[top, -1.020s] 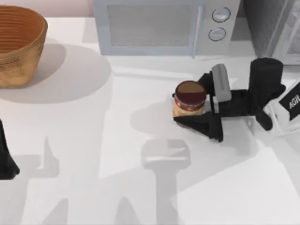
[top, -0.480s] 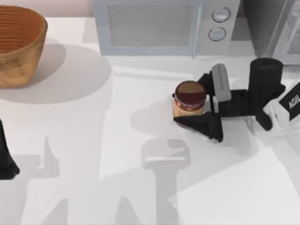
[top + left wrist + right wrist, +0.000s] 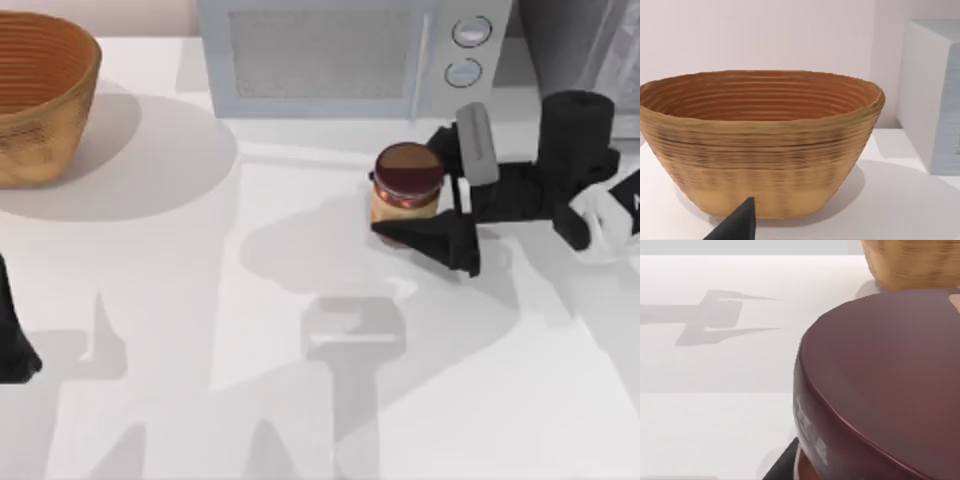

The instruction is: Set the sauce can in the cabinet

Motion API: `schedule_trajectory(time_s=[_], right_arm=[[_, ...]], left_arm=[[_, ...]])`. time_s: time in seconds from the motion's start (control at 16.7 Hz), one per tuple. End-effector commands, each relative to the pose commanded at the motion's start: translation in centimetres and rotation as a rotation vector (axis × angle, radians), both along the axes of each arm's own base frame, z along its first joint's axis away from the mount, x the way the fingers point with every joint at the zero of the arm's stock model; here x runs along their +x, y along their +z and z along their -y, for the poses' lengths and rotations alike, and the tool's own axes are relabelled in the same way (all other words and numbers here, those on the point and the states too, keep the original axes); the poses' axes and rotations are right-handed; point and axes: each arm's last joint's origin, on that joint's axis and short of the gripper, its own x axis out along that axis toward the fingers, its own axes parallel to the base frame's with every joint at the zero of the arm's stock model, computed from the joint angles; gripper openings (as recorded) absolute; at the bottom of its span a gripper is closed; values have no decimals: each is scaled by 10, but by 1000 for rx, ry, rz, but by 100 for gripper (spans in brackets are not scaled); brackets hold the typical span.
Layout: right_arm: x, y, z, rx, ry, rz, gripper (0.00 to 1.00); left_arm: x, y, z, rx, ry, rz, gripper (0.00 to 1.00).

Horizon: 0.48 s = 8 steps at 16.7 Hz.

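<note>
Maroon-lidded sauce can point(image 3: 406, 193), clamped in the right gripper point(image 3: 425, 197) jaws, hangs near the microwave point(image 3: 345, 55) front edge.

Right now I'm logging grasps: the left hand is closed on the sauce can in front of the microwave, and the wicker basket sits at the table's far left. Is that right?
Not quite: it is the right hand that is closed on the sauce can, as the top view shows. The left arm is parked at the table's left edge. The rest holds: the can is in front of the microwave, and the wicker basket sits at the far left.
</note>
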Motion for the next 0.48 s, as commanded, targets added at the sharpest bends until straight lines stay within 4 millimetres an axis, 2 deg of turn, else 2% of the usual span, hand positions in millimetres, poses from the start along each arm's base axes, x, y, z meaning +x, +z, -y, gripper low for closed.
schedule_trajectory(time_s=[0.3,0.48], right_arm=[[-1,76,-1,-2,5,-13,0],[-7,108,-1,0,12,-12,0]], left_arm=[[0,0,0,0,0,0,100],[0,0,0,0,0,0,100]])
